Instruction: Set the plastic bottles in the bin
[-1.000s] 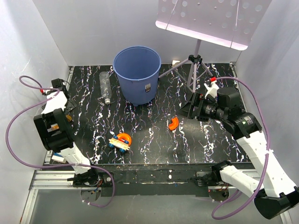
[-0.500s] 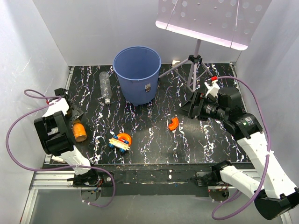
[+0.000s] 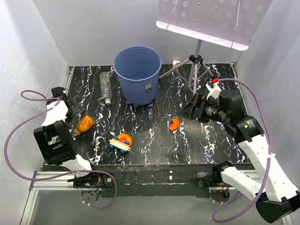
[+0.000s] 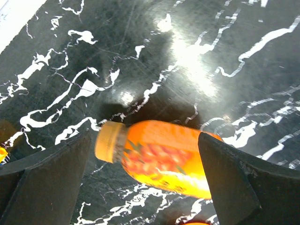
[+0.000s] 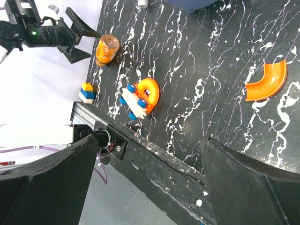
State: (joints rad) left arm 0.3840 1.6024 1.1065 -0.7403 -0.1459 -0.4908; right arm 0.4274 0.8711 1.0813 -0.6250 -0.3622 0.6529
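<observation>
I'm at the pick-up step: my left gripper [image 4: 145, 137] hangs wide open over the orange bottle [image 3: 84, 123] lying at the left of the top view, so next I lower, close on it and carry it to the blue bin [image 3: 137, 75], upper centre.

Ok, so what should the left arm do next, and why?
Probably lower the left gripper and close on the orange bottle: its jaws stand open, the bottle lies on its side between them, ungripped, and the bin is some way off.

White walls [image 3: 84, 28], black marbled tabletop [image 3: 154, 119]
</observation>
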